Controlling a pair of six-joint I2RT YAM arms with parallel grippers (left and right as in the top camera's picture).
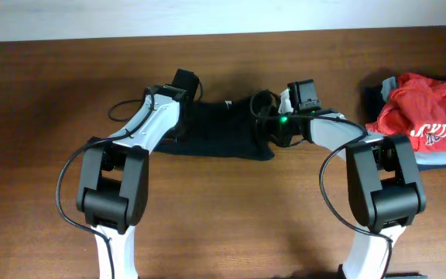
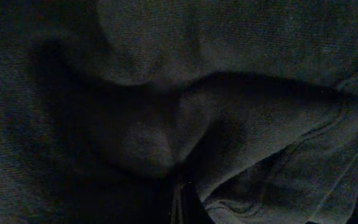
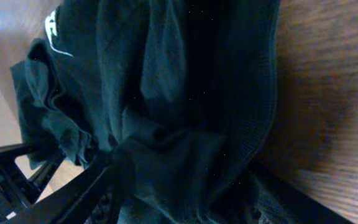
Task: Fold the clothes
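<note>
The clothes, a black T-shirt (image 1: 219, 132), lie bunched in a band across the middle of the wooden table (image 1: 223, 217). My left gripper (image 1: 183, 84) is at the shirt's left end. In the left wrist view dark fabric (image 2: 229, 93) fills the frame, and the left gripper (image 2: 179, 202) is shut on a fold of it. My right gripper (image 1: 269, 116) is at the shirt's right end. In the right wrist view the right gripper (image 3: 185, 186) has its fingers apart on either side of a thick bunch of the shirt (image 3: 185, 93). A small white logo (image 3: 53, 31) shows at the top left.
A red shirt with white lettering (image 1: 428, 116) lies at the table's right edge on top of folded grey and navy garments (image 1: 440, 159). Both arms' bases stand at the near edge, with black cables looping beside them.
</note>
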